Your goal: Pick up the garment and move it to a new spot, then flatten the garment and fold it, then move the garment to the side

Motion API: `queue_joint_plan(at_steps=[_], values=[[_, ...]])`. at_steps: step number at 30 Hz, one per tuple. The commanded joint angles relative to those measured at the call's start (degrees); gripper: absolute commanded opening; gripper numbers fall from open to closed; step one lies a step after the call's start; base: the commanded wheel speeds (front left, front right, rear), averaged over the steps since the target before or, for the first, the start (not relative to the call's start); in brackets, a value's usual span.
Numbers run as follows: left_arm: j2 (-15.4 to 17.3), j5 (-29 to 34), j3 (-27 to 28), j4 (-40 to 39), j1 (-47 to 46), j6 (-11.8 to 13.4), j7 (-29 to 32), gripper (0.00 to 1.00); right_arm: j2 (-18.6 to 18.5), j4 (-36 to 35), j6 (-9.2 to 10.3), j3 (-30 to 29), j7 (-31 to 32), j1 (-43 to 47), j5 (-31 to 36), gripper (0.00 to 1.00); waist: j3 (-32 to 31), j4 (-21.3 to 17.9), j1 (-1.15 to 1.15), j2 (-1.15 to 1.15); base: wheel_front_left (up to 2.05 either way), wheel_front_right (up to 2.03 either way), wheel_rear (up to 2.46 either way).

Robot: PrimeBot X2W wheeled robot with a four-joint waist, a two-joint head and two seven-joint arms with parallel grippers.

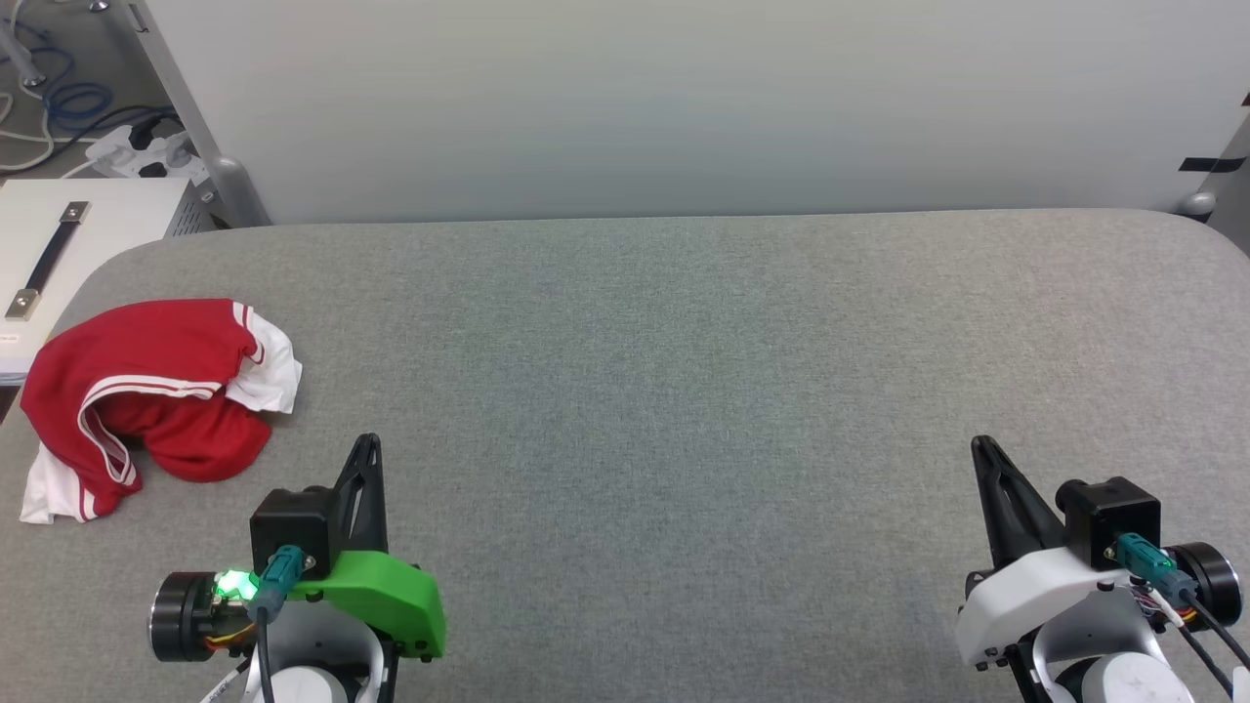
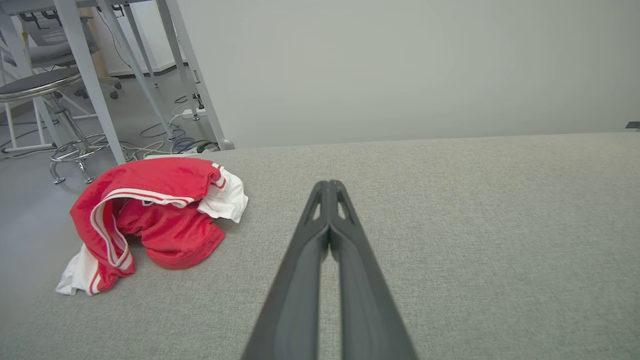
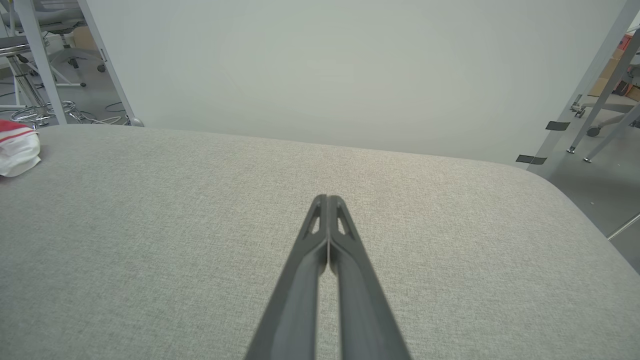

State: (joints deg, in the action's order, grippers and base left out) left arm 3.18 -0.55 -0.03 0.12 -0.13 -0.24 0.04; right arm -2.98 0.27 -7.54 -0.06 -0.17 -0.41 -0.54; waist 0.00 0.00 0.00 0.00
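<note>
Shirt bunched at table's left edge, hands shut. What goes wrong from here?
1. The shirt lies by the table's left edge; a shove could slide it off.
2. The left hand is shut; unopened, it would only push cloth.
3. Layers overlap; a pinch might lift just one.

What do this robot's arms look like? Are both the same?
Nearly. Both have two long black tapering fingers with slotted tips, a black box and a teal plug with cable. The left end effector wears a green plastic cover and a glowing green light; the right end effector wears a white one.
</note>
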Motion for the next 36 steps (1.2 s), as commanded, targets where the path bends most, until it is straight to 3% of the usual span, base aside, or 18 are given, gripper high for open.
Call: queue_joint_plan(at_steps=[1,36], values=[[-0.30,0.55,0.03,-0.12,0.13,0.24,-0.04,0.00,0.11,-0.27,0.05,0.06,0.17,0.41,0.54,0.00,0.00,0.00,0.00,0.00,0.00,0.00,0.00],[-0.30,0.55,0.03,-0.12,0.13,0.24,-0.04,0.00,0.11,-0.27,0.05,0.06,0.17,0.41,0.54,0.00,0.00,0.00,0.00,0.00,0.00,0.00,0.00]])
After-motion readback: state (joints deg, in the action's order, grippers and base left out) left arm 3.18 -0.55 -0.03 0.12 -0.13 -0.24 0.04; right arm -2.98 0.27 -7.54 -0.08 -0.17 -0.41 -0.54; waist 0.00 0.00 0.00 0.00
